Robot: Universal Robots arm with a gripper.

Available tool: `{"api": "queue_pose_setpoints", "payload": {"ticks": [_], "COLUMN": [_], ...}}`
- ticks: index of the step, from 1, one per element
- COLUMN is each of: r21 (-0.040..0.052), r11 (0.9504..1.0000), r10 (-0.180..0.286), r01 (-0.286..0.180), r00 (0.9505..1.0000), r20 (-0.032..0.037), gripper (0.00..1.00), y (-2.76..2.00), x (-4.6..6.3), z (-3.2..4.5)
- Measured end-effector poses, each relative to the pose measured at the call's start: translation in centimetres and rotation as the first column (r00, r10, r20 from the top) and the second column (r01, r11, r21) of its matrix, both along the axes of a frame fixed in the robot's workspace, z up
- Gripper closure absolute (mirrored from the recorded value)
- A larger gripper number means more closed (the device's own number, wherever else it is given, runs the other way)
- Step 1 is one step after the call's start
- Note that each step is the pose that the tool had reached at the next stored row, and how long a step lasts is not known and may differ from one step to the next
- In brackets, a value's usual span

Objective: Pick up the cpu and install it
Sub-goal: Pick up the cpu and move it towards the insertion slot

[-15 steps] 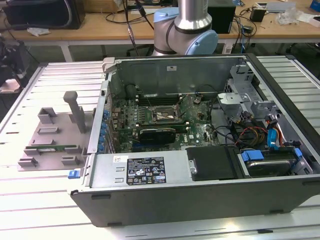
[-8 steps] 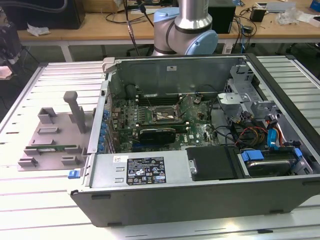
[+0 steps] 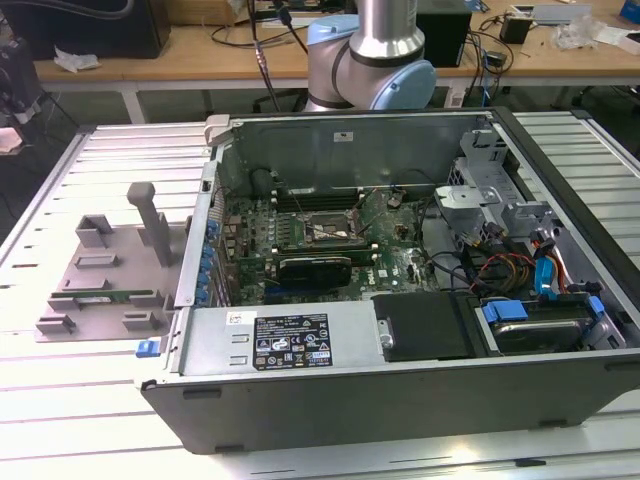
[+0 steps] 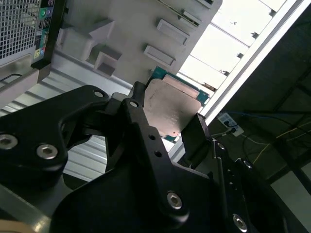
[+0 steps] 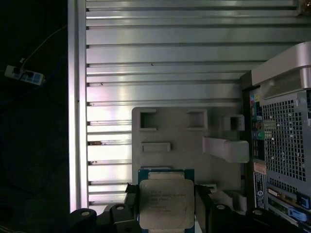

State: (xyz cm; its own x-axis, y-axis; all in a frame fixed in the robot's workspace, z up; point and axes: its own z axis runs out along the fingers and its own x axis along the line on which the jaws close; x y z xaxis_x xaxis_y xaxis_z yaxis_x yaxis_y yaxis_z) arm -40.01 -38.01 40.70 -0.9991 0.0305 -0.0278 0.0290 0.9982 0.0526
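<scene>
Black gripper [image 4: 169, 115] is clamping flat square silver-topped cpu [image 5: 166, 203] above grey plastic tray [image 5: 184, 145] nr table [image 5: 170, 58] edge. Pickup looks done; install into dark metal-framed socket [image 3: 318, 232] not yet.

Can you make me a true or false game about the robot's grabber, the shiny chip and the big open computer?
1. The gripper is holding the cpu between its fingers. True.
2. The cpu is already sitting in the socket inside the computer. False: it is in the gripper, outside the computer case, by the grey tray.
3. The computer case is open on top, so you can see its insides. True.
4. The grey tray lies at the exterior view's right of the computer case. False: it lies at the exterior view's left of it.
</scene>
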Motion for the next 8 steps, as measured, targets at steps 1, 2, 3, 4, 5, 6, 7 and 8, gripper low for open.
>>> {"api": "queue_pose_setpoints", "payload": {"ticks": [1, 2, 3, 4, 5, 6, 7, 8], "r21": [0.0, 0.0, 0.0, 0.0, 0.0, 0.0, 0.0, 0.0], "r11": [1.0, 1.0, 1.0, 1.0, 1.0, 1.0, 1.0, 1.0], "r10": [0.0, 0.0, 0.0, 0.0, 0.0, 0.0, 0.0, 0.0], "r01": [0.0, 0.0, 0.0, 0.0, 0.0, 0.0, 0.0, 0.0], "r00": [1.0, 1.0, 1.0, 1.0, 1.0, 1.0, 1.0, 1.0], "r20": [0.0, 0.0, 0.0, -0.0001, 0.0, 0.0001, 0.0001, 0.0], "gripper": [0.45, 0.45, 0.45, 0.45, 0.45, 0.45, 0.45, 0.45], "y": [0.0, 0.0, 0.0, 0.0, 0.0, -0.01, -0.02, -0.02], "x": [0.1, 0.3, 0.5, 0.7, 0.8, 1.1, 1.4, 1.6], "z": [0.0, 0.0, 0.0, 0.0, 0.0, 0.0, 0.0, 0.0]}}
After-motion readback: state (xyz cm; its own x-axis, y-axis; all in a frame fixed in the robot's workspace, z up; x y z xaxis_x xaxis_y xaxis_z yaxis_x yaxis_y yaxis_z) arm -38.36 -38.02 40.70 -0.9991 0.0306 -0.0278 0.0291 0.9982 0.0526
